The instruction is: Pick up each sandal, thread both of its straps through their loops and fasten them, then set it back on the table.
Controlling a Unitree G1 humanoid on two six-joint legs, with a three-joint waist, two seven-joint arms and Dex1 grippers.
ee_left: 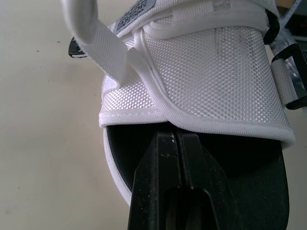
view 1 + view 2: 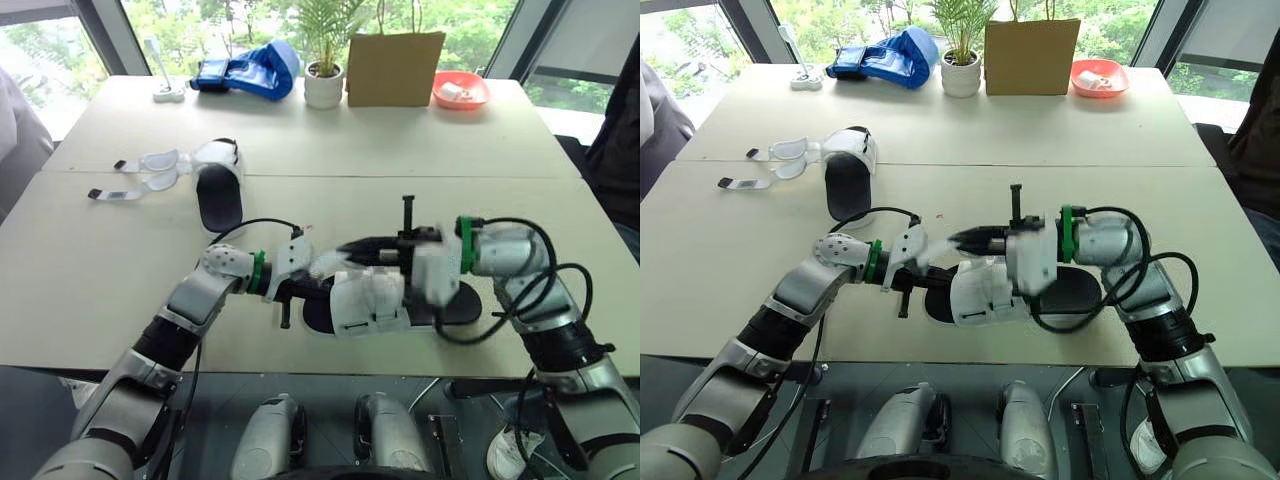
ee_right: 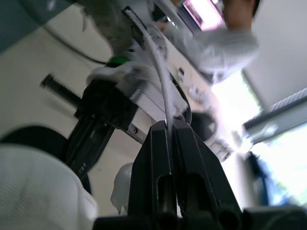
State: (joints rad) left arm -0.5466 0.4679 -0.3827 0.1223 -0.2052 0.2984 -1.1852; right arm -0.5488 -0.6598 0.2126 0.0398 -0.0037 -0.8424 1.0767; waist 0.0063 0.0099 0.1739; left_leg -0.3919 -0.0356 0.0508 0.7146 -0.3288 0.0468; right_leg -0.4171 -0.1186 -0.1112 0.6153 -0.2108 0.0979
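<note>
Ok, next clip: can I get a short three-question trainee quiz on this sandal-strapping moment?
1. True or false: the far sandal already has both straps fastened.
2. Multiple choice: what is the right gripper pinching? A) a white strap B) a cardboard box C) a potted plant
3. Fill in: the ____ gripper is shut on the white upper of the near sandal.

Key
1. False: its straps lie spread open beside it.
2. A
3. Left: the left gripper has its fingers closed on the edge of the upper.
</note>
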